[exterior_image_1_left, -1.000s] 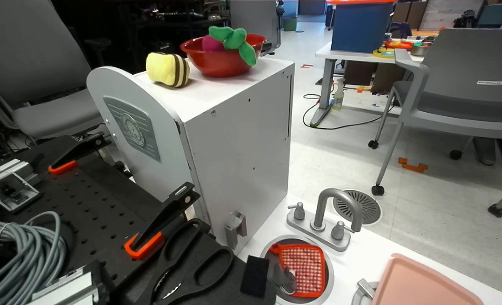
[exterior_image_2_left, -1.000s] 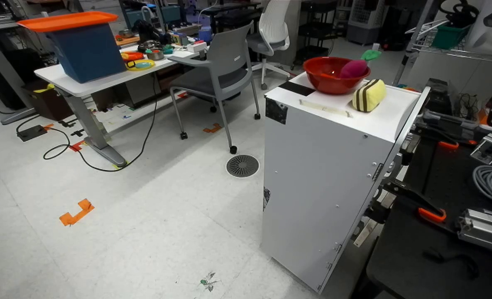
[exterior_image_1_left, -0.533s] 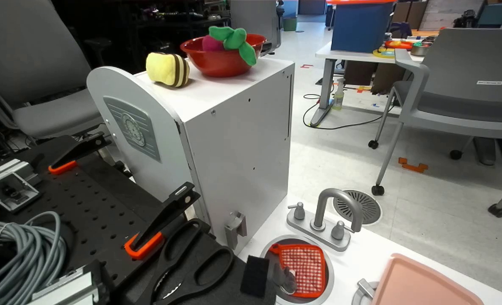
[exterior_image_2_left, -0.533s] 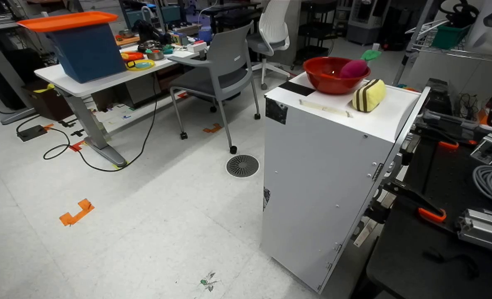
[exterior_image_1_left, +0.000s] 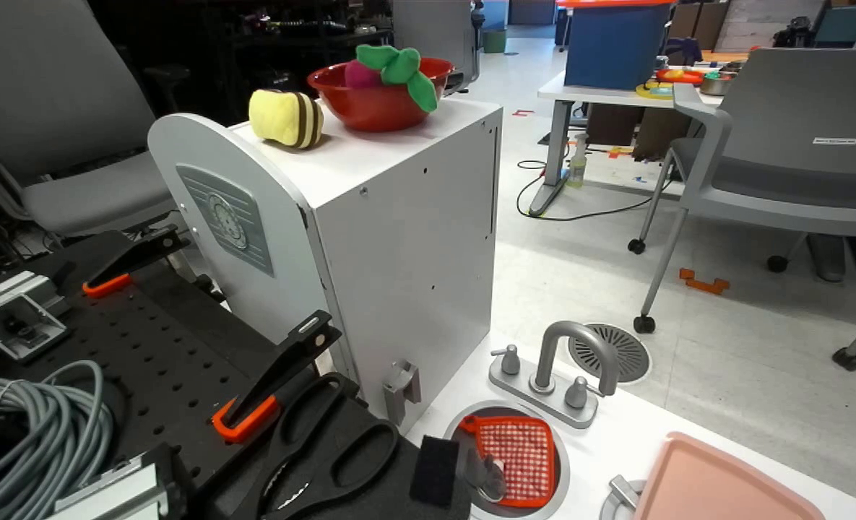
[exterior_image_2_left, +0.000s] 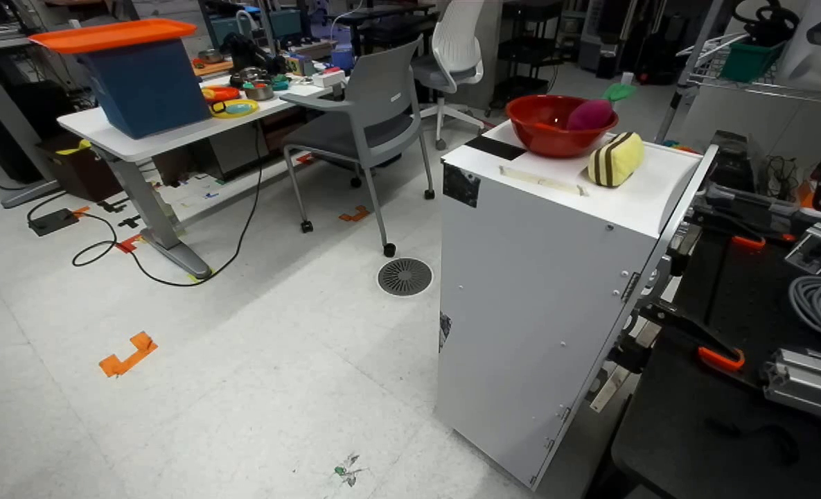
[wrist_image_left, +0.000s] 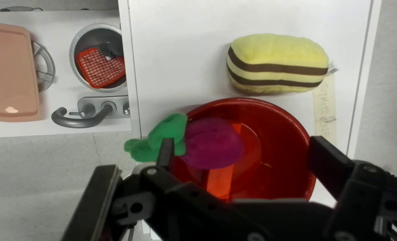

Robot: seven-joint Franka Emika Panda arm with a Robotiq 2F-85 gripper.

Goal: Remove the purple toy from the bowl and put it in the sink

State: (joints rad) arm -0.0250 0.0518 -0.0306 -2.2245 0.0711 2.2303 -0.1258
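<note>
The purple toy (wrist_image_left: 215,144), a plush with a rounded purple body and green leaves, lies in the red bowl (wrist_image_left: 278,144). Its leaves hang over the rim. The toy (exterior_image_1_left: 362,74) (exterior_image_2_left: 590,114) and bowl (exterior_image_1_left: 377,112) (exterior_image_2_left: 555,144) show in both exterior views, on top of a white cabinet. My gripper (wrist_image_left: 242,144) is open and empty above the bowl in the wrist view. Its left finger overlaps the green leaves; its right finger overlaps the far bowl rim. Contact cannot be told. The gripper is outside both exterior views. The round sink (exterior_image_1_left: 563,469) (wrist_image_left: 73,57) sits lower, beside the cabinet.
A yellow striped toy (exterior_image_1_left: 283,119) (exterior_image_2_left: 616,161) (wrist_image_left: 277,62) sits beside the bowl. A red checked cloth (exterior_image_1_left: 518,458) (wrist_image_left: 99,68) and a dark item lie in the sink. A curved faucet (exterior_image_1_left: 565,328) (wrist_image_left: 77,123) stands by it. A pink board (exterior_image_1_left: 724,484) (wrist_image_left: 9,73) lies further along.
</note>
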